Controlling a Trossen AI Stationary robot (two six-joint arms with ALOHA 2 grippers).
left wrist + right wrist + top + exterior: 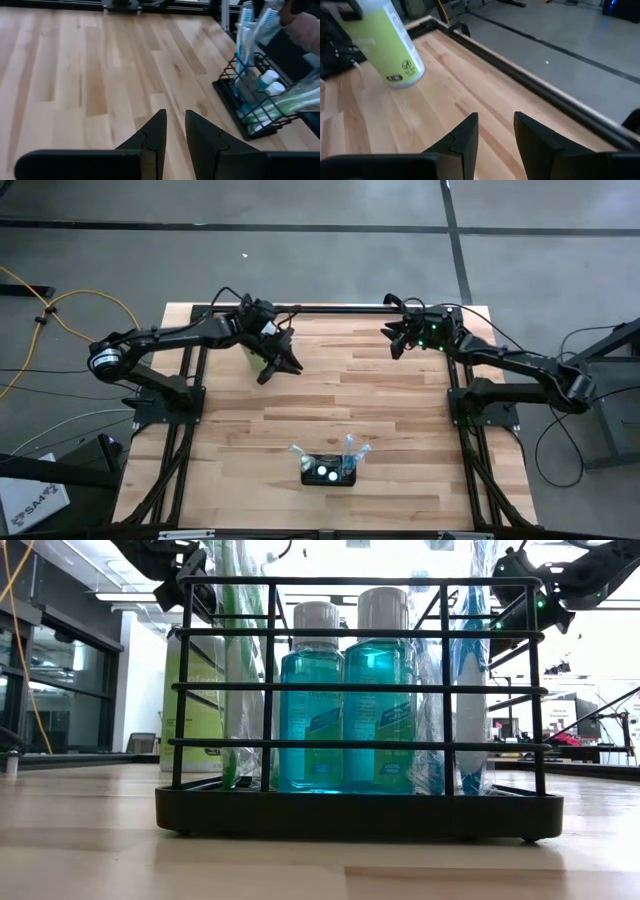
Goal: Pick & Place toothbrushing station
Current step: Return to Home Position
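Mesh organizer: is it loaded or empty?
Loaded. Two blue bottles stand upright inside the organizer, with toothbrushes sticking up beside them.

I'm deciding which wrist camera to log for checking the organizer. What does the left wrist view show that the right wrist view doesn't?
Only the left wrist view: the black wire organizer, holding blue toothbrushes, wrapped green toothbrushes and white-capped bottles. Only the right wrist view: a pale green bottle on the table, the table's black edge rail and the grey floor beyond. Both: the wooden tabletop and that arm's own gripper, the left gripper and right gripper each with fingers apart, holding nothing.
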